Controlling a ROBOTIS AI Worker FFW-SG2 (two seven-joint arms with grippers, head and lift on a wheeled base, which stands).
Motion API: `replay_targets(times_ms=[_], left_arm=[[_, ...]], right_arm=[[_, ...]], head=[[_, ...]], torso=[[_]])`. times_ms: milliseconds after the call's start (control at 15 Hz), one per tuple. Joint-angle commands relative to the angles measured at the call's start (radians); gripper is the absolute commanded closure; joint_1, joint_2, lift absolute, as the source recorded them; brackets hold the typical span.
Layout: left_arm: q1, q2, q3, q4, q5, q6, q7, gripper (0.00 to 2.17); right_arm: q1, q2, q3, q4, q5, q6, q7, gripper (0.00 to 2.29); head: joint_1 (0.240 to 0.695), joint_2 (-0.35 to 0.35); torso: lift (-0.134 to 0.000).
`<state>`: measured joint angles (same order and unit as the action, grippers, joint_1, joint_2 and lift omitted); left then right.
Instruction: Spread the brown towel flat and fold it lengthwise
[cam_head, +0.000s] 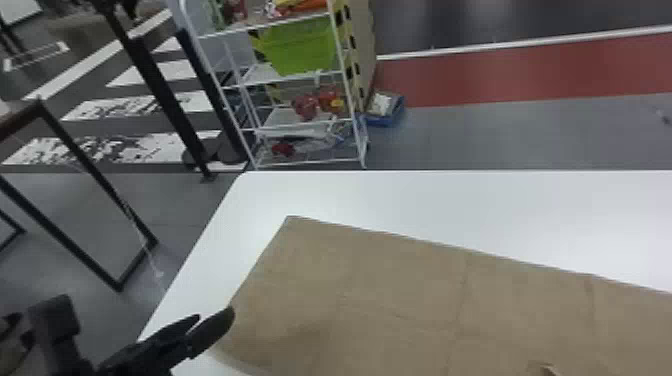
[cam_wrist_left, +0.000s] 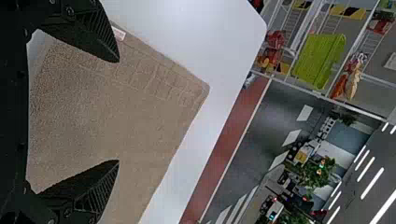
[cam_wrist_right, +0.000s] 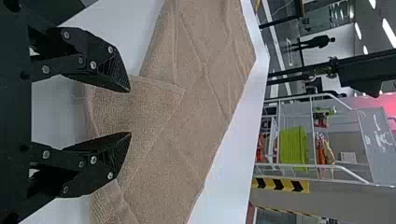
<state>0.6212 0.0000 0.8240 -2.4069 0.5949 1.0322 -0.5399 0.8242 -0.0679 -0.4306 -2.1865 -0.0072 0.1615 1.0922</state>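
Tabletop (cam_head: 450, 200), white, under brown towel (cam_head: 390, 280); white rack (cam_head: 265, 25) beyond

- White table (cam_head: 400, 195) with a rounded corner.
- White rack (cam_head: 310, 162) beyond the table, with a green bin (cam_head: 297, 47) on one shelf and red items (cam_head: 306, 106) on the shelf below.
- Blue tray (cam_head: 385, 120) on the floor beside the rack.
- Grey floor (cam_head: 500, 130), then a red band (cam_head: 525, 75), a white line (cam_head: 450, 51) and dark floor (cam_head: 450, 17).
- White stripes (cam_head: 145, 72) on dark ground, left of the rack in the head view.
- Black frame (cam_head: 82, 155) at the left, black posts (cam_head: 162, 97) nearer the rack.
- Plant (cam_wrist_left: 320, 172) farther off in the left wrist view.
- Bright strip lights (cam_wrist_left: 372, 180) on a dark ceiling (cam_wrist_left: 357, 200).
- Grey board (cam_wrist_right: 377, 140) by the rack in the right wrist view.
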Motion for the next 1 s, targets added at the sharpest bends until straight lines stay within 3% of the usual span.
replay_targets(times_ms=[0, 333, 467, 933], left_arm=[[-0.003, -0.003, -0.002, 0.0, -0.004, -0.005, 0.0, 0.14], [-0.006, -0.003, -0.026, 0.002, -0.038, -0.005, 0.005, 0.14], [-0.006, -0.003, -0.026, 0.003, -0.041, -0.005, 0.006, 0.14], [-0.006, -0.003, -0.026, 0.02, -0.043, -0.024, -0.003, 0.14]], right_arm=[[0.01, -0.024, -0.017, 0.014, 0.007, -0.03, 0.0, 0.7], [0.01, -0.055, 0.003, 0.024, 0.055, -0.027, 0.0, 0.68], [0.012, -0.056, 0.02, 0.021, 0.058, -0.033, 0.006, 0.42], [-0.005, -0.067, 0.089, 0.045, 0.136, -0.015, -0.029, 0.43]], head=[[0.695, 0.323], [0.695, 0.29], [0.695, 0.293], [0.695, 0.339]], torso=[[-0.123], [-0.123], [-0.123], [-0.123]])
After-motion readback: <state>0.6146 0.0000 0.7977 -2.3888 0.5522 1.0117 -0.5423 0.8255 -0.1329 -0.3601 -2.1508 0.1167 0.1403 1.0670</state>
